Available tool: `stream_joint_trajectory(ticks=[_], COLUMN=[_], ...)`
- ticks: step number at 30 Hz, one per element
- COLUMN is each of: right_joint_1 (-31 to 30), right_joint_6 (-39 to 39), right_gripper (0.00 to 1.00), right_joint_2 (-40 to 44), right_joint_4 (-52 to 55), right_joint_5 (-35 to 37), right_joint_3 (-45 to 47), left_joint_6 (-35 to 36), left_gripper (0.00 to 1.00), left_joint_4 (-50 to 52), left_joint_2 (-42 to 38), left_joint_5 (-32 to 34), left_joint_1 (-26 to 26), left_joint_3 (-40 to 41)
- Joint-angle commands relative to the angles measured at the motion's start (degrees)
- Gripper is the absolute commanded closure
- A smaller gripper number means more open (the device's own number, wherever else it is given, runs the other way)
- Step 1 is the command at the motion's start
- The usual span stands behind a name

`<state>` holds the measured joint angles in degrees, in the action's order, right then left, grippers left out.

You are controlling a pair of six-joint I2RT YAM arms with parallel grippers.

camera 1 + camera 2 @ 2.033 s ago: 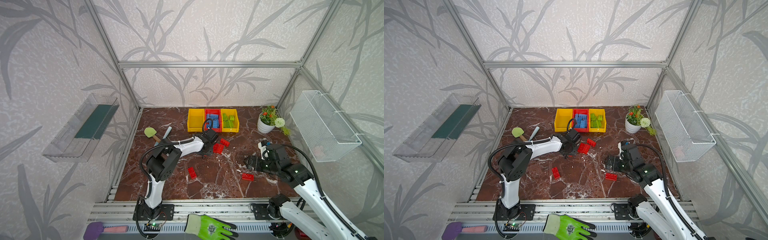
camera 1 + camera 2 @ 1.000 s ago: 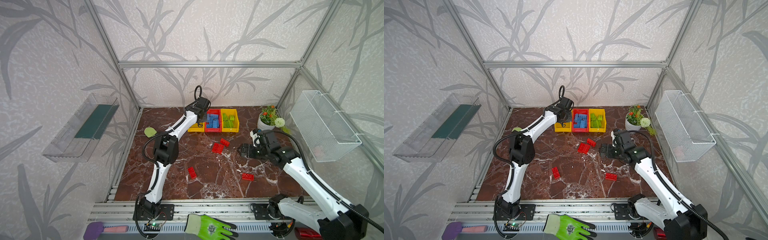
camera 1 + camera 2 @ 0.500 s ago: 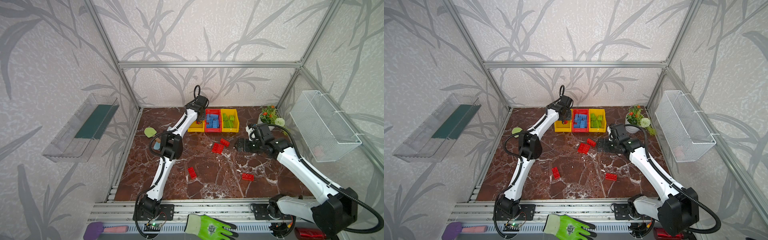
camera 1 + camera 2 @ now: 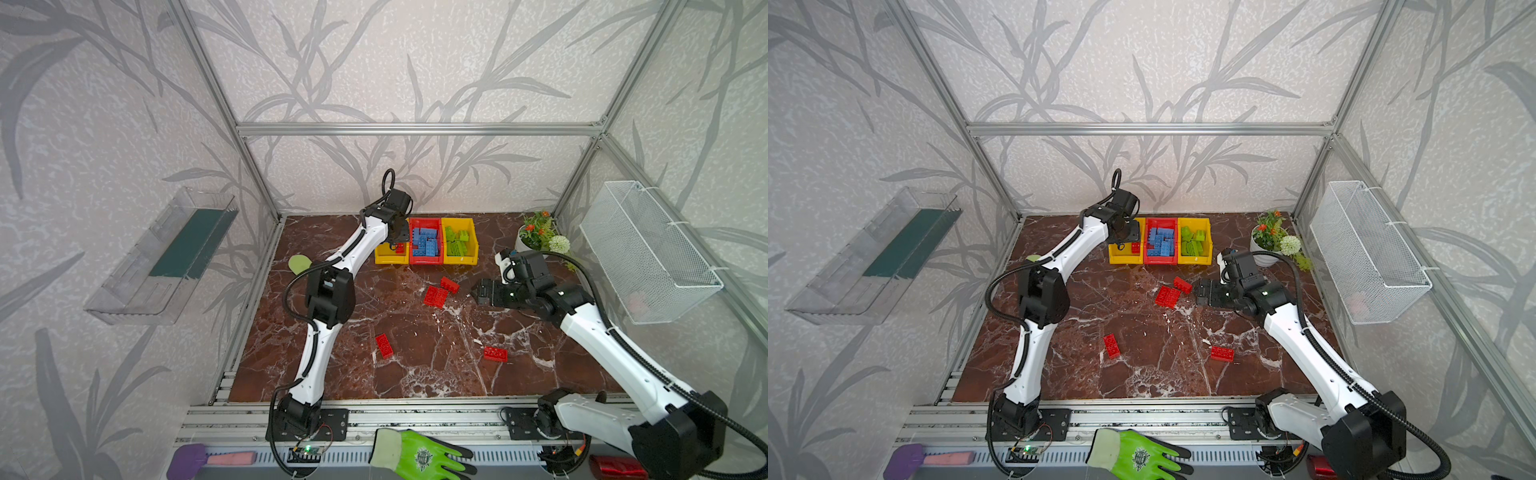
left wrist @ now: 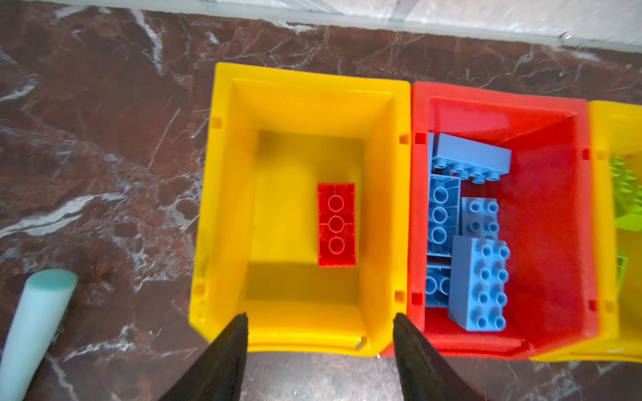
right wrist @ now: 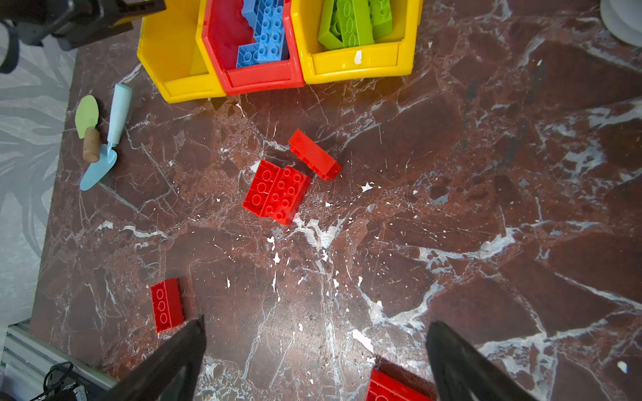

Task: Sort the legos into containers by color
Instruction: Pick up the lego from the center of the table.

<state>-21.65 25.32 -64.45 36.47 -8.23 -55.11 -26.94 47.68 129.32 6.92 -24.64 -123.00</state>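
I read left pincer spread, empty, over yellow bin holding one brick. Right pincer is spread above loose bricks on table. A trowel lies near bins.

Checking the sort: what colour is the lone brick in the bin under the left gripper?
The brick is red; the left wrist view shows it best.

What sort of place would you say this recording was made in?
Probably a lab robot cell dressed to look homely: an aluminium frame holds leaf-patterned wallpaper panels, two robot arms are mounted on a rail at the front, and the marble-look tabletop carries toy bricks and bins.
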Motion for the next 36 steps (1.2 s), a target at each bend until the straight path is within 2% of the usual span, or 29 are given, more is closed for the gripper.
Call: stream_joint_trajectory(ticks=[1, 6, 10, 15, 18, 21, 24, 32, 36], right_joint_1=[-0.1, -2.1, -3.4, -4.8, -5.2, -5.5, -5.6, -5.6, -5.6], right_joint_6=[0.8, 1.4, 0.8, -1.0, -1.7, -1.9, -1.5, 0.6, 2.0], right_gripper=[0.01, 0.01, 0.01, 0.01, 0.01, 0.01, 0.01, 0.01, 0.01], right_joint_2=[2.8, 6.0, 5.5, 4.2, 5.4, 7.9, 11.3, 16.2, 15.7], right_joint_4=[-0.7, -0.8, -0.8, 1.7, 3.7, 5.7, 7.3, 7.6, 5.5], right_joint_5=[-1.5, -1.9, -4.1, -6.6, -6.7, -6.4, -5.5, -2.8, -2.9], right_joint_3=[3.2, 6.6, 7.1, 5.7, 5.7, 6.6, 7.6, 9.7, 10.7], left_joint_6=[-4.3, -9.3, -15.6, -30.7, -40.2, -45.6, -47.8, -49.7, -48.8], left_gripper=[0.35, 0.35, 0.35, 0.35, 0.36, 0.36, 0.36, 0.36, 0.36], left_joint_4=[-4.9, -8.3, -7.1, -3.9, -4.0, -5.0, -4.7, -3.7, -8.4], left_joint_2=[-11.7, -27.2, -38.1, -48.0, -51.5, -52.7, -51.5, -47.7, -48.6], left_joint_5=[0.3, 4.3, 9.2, 15.1, 17.2, 17.8, 18.6, 19.1, 16.4], left_joint_1=[-1.3, -5.0, -11.3, -23.8, -29.3, -33.2, -35.7, -35.5, -33.1], left_joint_3=[12.5, 34.5, 47.5, 61.5, 68.4, 72.5, 73.6, 73.9, 77.4])
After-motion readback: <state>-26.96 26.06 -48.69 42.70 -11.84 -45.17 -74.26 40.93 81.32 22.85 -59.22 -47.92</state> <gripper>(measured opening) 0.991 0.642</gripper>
